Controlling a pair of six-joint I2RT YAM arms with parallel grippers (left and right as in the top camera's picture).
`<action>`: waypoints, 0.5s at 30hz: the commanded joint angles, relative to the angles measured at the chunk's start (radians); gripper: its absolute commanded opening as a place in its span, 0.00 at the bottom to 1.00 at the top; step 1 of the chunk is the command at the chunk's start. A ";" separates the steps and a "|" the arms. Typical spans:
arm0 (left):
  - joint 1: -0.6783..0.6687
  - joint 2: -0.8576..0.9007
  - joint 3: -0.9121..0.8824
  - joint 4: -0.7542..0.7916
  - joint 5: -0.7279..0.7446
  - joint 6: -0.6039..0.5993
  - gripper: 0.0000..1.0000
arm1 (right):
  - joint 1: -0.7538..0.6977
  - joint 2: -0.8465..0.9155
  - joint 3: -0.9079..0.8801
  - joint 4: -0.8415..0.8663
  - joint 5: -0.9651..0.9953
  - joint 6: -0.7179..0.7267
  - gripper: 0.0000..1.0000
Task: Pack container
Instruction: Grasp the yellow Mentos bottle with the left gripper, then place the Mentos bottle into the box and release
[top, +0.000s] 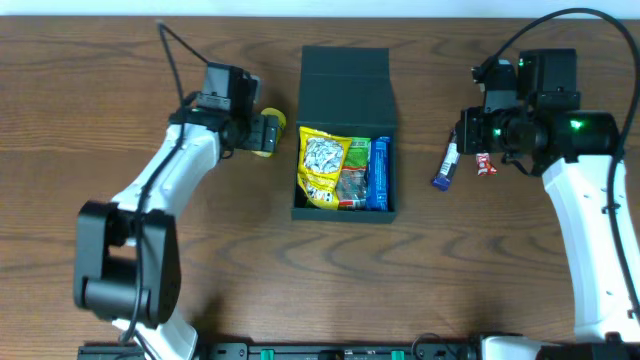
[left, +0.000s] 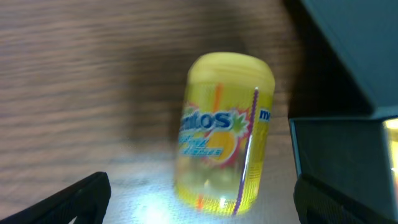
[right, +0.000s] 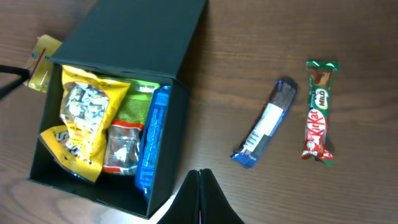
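The dark teal container (top: 345, 213) stands open mid-table, its flap lid (top: 346, 86) laid back. It holds a yellow snack bag (top: 322, 168), a green packet (top: 356, 175) and a blue bar (top: 379, 175). A yellow Mentos tub (top: 270, 131) lies left of it. My left gripper (top: 258, 133) is open, its fingers on either side of the tub (left: 224, 134), not touching it. My right gripper (right: 201, 198) is shut and empty, hovering right of the container (right: 180, 140). A blue-white bar (right: 264, 124) and a red KitKat (right: 318, 112) lie on the table beyond it.
The container's corner (left: 348, 146) sits close to the right of the tub in the left wrist view. The blue-white bar (top: 446, 165) and the KitKat (top: 486, 165) lie side by side right of the container. The wooden table (top: 250, 250) extends to the front.
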 joint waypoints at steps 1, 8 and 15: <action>-0.017 0.032 0.006 0.032 0.019 0.100 0.95 | -0.024 0.003 -0.006 -0.005 0.009 -0.021 0.01; -0.042 0.124 0.006 0.073 -0.038 0.147 0.95 | -0.048 0.003 -0.008 0.009 0.033 -0.021 0.02; -0.044 0.175 0.006 0.109 -0.035 0.126 0.79 | -0.080 0.003 -0.010 0.010 0.039 -0.021 0.02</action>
